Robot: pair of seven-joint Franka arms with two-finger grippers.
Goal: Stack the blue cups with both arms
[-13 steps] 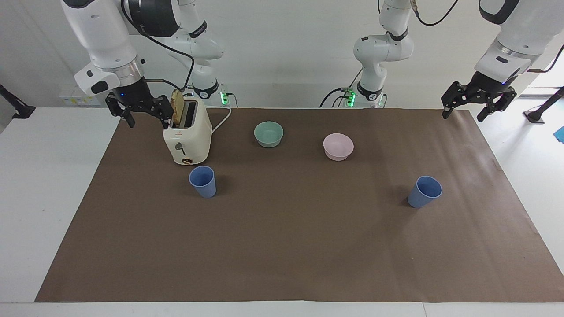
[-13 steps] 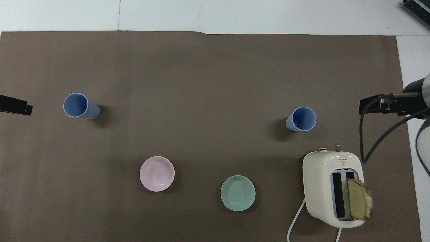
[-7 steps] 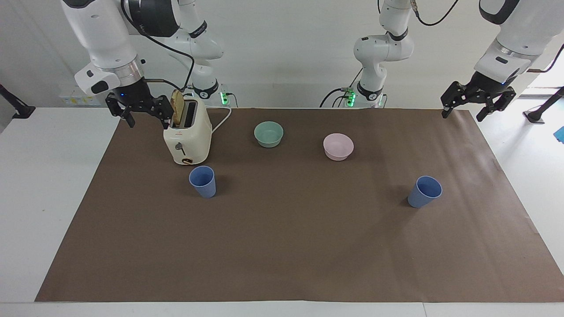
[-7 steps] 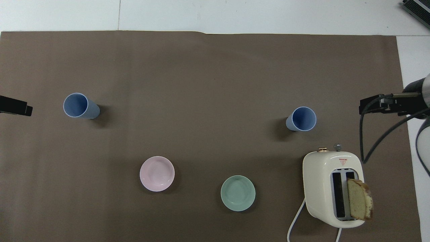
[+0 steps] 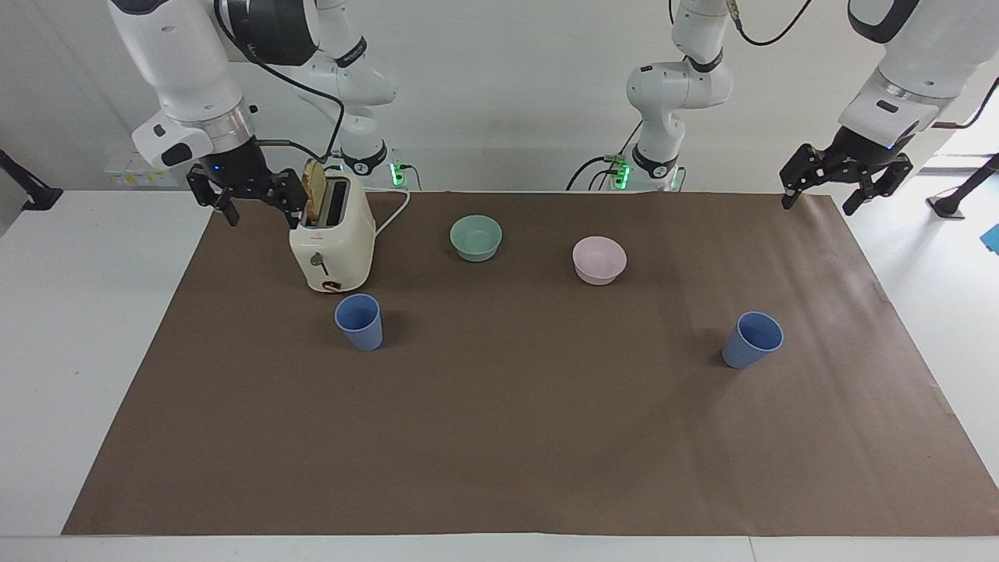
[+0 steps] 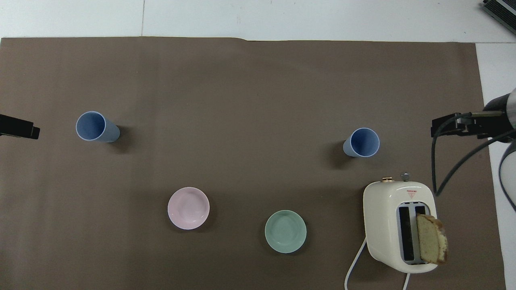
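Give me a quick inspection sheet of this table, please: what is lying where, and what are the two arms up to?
Surface: brown paper sheet on a white table.
Job's things: two small matte blue plastic cups, upright and apart, one beside the toaster, one toward the left arm's end.
Clutter: cream toaster with a bread slice; green bowl; pink bowl.
Grippers: left gripper and right gripper raised, open, empty.
Cables: white toaster cord; black cable on the right arm.
Surroundings: two more white robot arms behind the table.
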